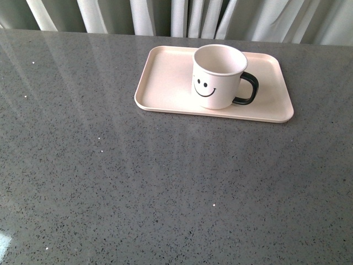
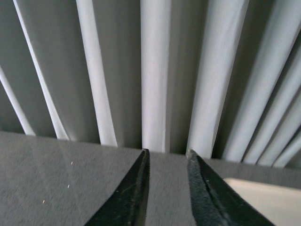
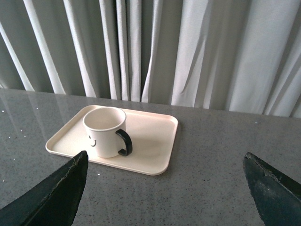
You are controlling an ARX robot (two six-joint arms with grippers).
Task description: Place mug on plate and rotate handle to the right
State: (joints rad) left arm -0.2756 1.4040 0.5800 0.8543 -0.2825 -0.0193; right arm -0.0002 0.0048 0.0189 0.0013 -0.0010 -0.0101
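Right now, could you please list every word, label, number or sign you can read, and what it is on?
No words, numbers or brand names show in any view.
The only sign is a black smiley face, printed on the mug.
The plate, table and curtain bear no marks.

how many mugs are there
1. The cream-white ceramic mug with a black smiley face stands upright on the pale pink rectangular tray, near its middle; nothing in view could hide another.
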